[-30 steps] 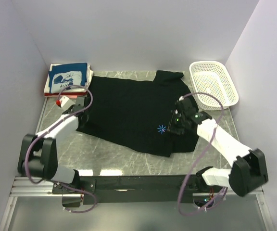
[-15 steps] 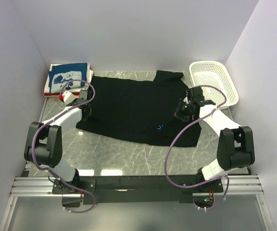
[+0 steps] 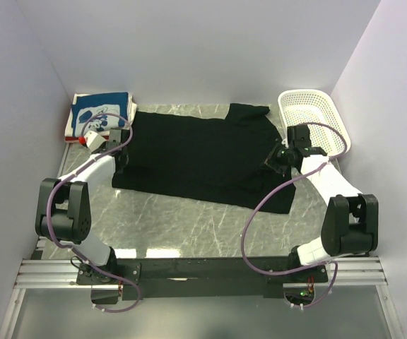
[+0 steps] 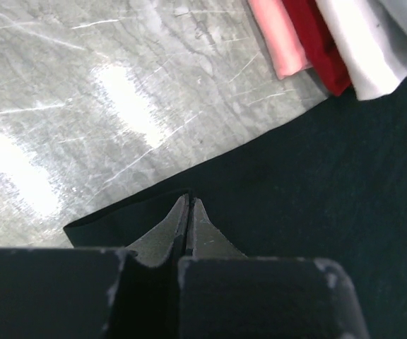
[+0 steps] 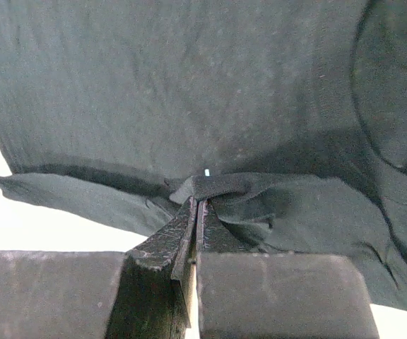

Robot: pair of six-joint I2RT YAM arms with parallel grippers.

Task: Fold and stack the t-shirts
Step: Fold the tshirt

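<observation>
The black shirt (image 3: 203,159) lies spread flat on the table (image 3: 189,226), its long axis running left to right and its neck end towards the basket (image 3: 316,120). The left gripper (image 4: 188,205) has its jaws pressed together on the shirt's left edge, near a corner, just beside the folded shirts (image 3: 99,113). The right gripper (image 5: 196,206) is clamped on a bunched fold beside the neckline. Both arms reach forward and low, their forearms angled inward over the cloth's two ends.
</observation>
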